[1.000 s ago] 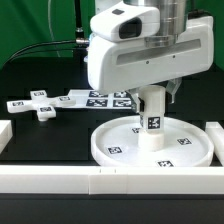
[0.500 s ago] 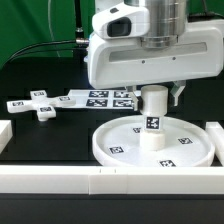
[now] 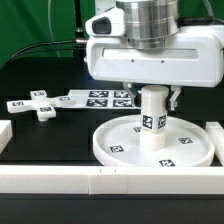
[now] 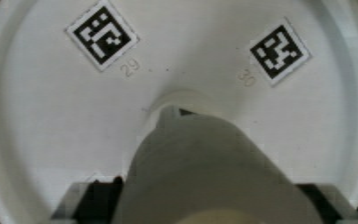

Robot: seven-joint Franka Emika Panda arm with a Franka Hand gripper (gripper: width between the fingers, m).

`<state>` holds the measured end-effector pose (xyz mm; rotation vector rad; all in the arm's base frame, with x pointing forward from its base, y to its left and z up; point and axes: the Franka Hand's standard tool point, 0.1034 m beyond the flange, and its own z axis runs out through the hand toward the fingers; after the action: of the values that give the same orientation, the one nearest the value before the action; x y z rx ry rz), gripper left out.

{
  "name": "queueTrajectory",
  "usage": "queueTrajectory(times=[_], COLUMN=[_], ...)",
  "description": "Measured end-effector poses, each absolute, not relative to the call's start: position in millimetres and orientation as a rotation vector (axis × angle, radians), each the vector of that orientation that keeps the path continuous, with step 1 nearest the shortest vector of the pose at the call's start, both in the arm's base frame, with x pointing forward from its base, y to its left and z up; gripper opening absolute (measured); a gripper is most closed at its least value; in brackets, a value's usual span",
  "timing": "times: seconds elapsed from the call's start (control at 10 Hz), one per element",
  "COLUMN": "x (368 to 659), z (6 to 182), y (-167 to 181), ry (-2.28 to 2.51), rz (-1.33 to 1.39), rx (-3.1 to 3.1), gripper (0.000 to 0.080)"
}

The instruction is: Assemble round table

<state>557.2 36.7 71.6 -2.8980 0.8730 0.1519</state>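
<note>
arm: grey metallic cylinder wrist | tool: white boxy housing, rounded edges | fingers: dark
</note>
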Motion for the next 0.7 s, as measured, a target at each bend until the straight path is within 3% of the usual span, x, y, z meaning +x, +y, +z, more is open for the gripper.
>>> queueTrajectory(times=[0.7], x=[559.9], z=[71.6], y=[40.8], ry=[1.440], rz=[0.172], rx=[-2.648], gripper=[0.0409])
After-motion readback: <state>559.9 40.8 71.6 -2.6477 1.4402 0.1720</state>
